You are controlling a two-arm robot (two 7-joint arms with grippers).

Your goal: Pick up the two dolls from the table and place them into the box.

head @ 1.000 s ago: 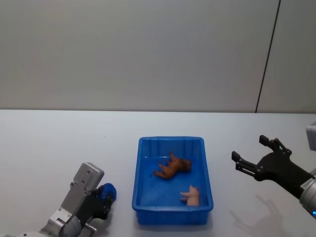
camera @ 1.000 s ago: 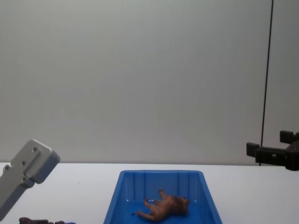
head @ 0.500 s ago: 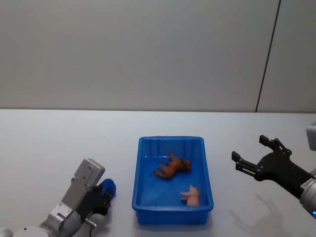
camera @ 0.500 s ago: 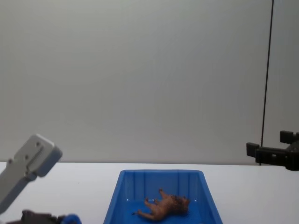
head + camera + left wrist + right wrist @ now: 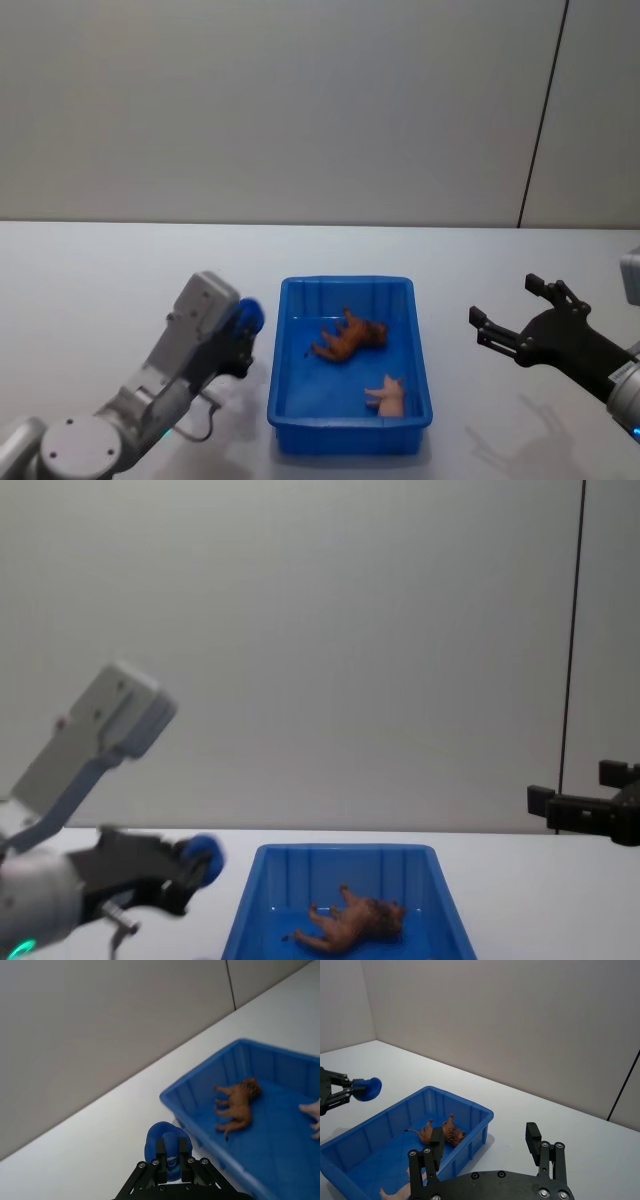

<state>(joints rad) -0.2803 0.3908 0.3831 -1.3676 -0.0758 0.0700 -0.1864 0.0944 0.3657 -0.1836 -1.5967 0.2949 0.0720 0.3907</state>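
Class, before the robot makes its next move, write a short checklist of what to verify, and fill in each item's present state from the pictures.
1. Brown doll lies inside the box: ok.
2. Pink doll lies inside the box, near its front right corner: ok.
3. Left gripper carries nothing extra: not ok, it is shut on a small blue object.
4. Left gripper is off to the box's left side, not over it: ok.
5. Right gripper is open, empty and well right of the box: ok.
6. Table has no doll left on it: ok.
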